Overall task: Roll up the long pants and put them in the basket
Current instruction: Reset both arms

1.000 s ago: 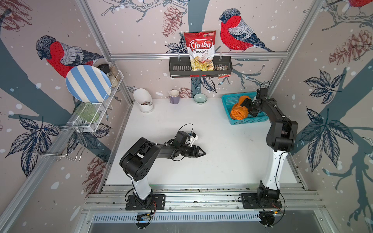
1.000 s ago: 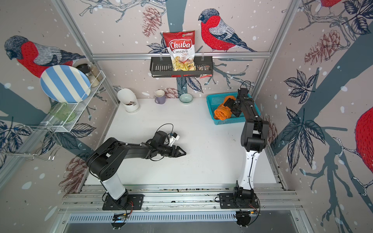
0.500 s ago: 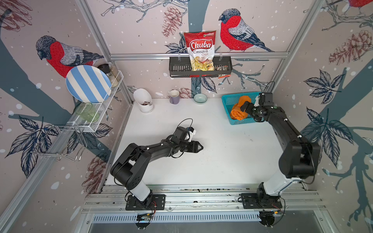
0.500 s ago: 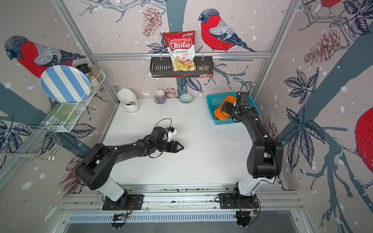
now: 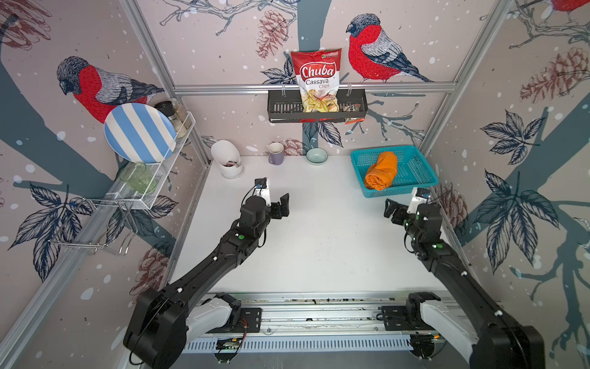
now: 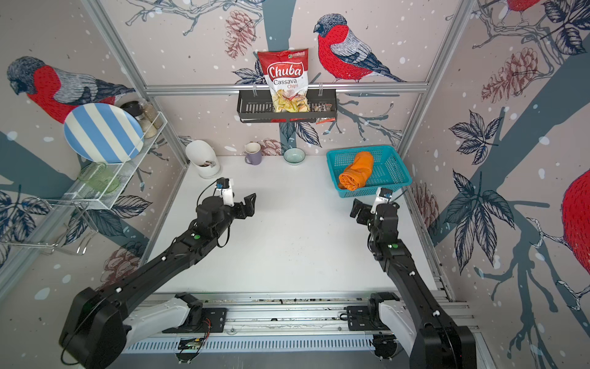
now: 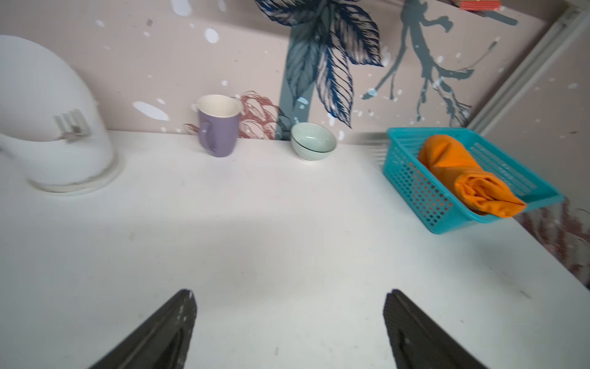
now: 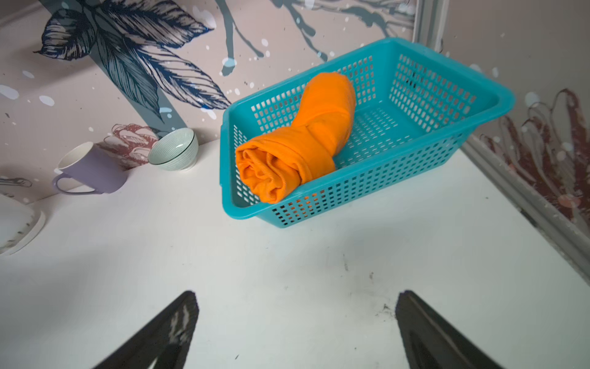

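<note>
The long pants (image 5: pixel 381 171) (image 6: pixel 357 171) lie as a tight orange roll inside a teal basket (image 5: pixel 388 149) (image 6: pixel 364 148) at the back right of the white table. One end of the roll rests on the basket's front rim. My right gripper (image 5: pixel 391 209) (image 6: pixel 357 207) hovers in front of the basket, open and empty, apart from it. The right wrist view shows the roll (image 8: pixel 306 137) in the basket (image 8: pixel 498 96) beyond the spread gripper (image 8: pixel 295 297). My left gripper (image 5: pixel 281 204) (image 7: pixel 290 295) stands open over the table's middle, holding nothing.
Along the back wall stand a white jug (image 5: pixel 227 158), a purple mug (image 5: pixel 275 153) and a pale bowl (image 5: pixel 316 156). A wire rack with a striped plate (image 5: pixel 139 132) hangs at the left. A shelf with a chip bag (image 5: pixel 316 80) hangs above the back edge.
My right gripper has drawn back from the basket toward the front, leaving the rolled pants inside. The left arm has stretched further back and its jaws have spread open.
</note>
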### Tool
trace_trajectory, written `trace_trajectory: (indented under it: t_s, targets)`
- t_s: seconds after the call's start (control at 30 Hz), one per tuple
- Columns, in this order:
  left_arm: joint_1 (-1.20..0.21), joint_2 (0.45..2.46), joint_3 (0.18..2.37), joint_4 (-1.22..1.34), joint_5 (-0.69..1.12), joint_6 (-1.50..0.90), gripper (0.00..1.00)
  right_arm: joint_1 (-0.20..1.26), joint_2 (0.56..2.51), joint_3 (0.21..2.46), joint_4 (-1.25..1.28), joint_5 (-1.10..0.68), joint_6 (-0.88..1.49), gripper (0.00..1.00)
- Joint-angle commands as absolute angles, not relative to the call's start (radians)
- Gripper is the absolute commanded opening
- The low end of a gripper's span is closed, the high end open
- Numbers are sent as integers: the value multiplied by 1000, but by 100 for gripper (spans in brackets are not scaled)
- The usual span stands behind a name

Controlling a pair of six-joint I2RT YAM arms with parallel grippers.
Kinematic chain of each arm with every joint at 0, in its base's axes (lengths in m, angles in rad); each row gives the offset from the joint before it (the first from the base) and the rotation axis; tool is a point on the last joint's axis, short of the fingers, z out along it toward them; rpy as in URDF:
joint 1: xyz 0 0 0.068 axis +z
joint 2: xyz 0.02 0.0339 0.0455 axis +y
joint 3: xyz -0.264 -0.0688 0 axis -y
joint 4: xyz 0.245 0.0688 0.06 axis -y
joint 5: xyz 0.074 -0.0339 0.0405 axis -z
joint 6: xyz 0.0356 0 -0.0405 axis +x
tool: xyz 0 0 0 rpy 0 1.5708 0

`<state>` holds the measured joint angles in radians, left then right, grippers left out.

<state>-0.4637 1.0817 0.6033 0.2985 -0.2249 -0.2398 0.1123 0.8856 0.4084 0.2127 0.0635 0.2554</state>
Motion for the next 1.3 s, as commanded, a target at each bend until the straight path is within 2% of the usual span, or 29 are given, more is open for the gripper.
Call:
trace_trajectory:
  t_s: [0.0,0.1,0.3,0.4,0.53,0.7,0.83,0.9,0.97,1.07,1.13,1.27]
  targets:
    - [-437,1028,477,530,-473,-96,96,114,850,249,623,150,178,100]
    - [-357,999,364,616,-518,-87,96,113,904,147,825,115,115,100]
    - [-219,999,167,846,-502,-84,96,94,1173,138,1069,86,87,100]
    - [-134,1051,134,925,-435,-123,96,74,1309,220,1031,67,131,100]
    - [-56,1189,129,1054,-366,-161,96,69,1329,254,975,47,129,100]
    - [-43,1318,191,1115,-333,-103,95,50,1288,197,1044,21,139,100]
    - [-24,1468,198,1257,-285,-92,95,-39,1301,197,1057,-80,204,100]
    - [-21,1507,226,1236,-275,-86,95,-65,1300,190,1067,-114,213,100]
    - [-21,1508,233,1228,-256,-82,95,-66,1278,192,1036,-94,172,100]
    - [-22,1517,237,1226,-222,-61,95,-57,1231,99,1218,-24,99,100]
    - [-22,1518,237,1228,-220,-62,95,-60,1248,100,1243,-20,102,100]
    - [-23,1516,238,1224,-221,-61,96,-48,1423,135,1318,-61,71,100]
